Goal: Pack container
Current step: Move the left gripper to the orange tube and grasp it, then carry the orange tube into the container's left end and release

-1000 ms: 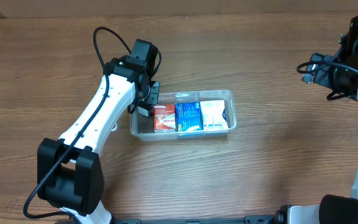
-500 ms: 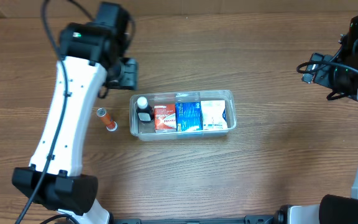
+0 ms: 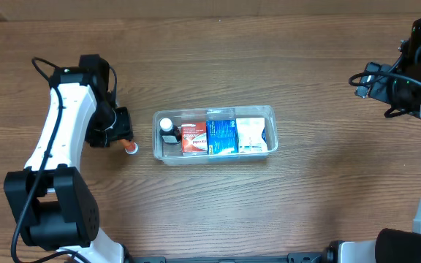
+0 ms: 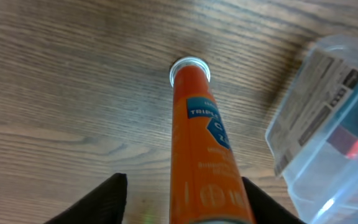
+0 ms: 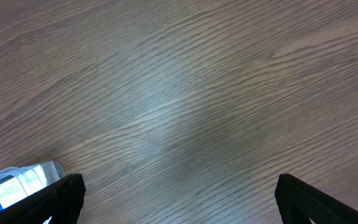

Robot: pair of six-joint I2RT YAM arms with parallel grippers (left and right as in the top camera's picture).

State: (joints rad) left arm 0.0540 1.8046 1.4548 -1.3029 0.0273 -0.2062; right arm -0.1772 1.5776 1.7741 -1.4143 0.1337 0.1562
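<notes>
The clear container [image 3: 272, 111] lies mid-table and holds a dark bottle with a white cap [image 3: 168, 131], a red box [image 3: 192, 137], a blue box [image 3: 221, 136] and a white box [image 3: 251, 135]. An orange tube [image 3: 130, 148] stands on the table just left of it. My left gripper [image 3: 118, 133] is open, low over the tube. In the left wrist view the tube [image 4: 201, 143] stands between the fingers [image 4: 182, 208], with a gap on the left side, and the container's corner [image 4: 328, 124] shows at right. My right gripper [image 3: 368, 80] is open and empty [image 5: 179, 205], far right.
The wooden table [image 3: 305, 197] bears nothing else in view. In the right wrist view a corner of the container [image 5: 23, 180] shows at the lower left over bare wood.
My left arm left the container's left end, where the dark bottle now stands, swung up and left, then came down over the orange tube. The right arm has not moved.
</notes>
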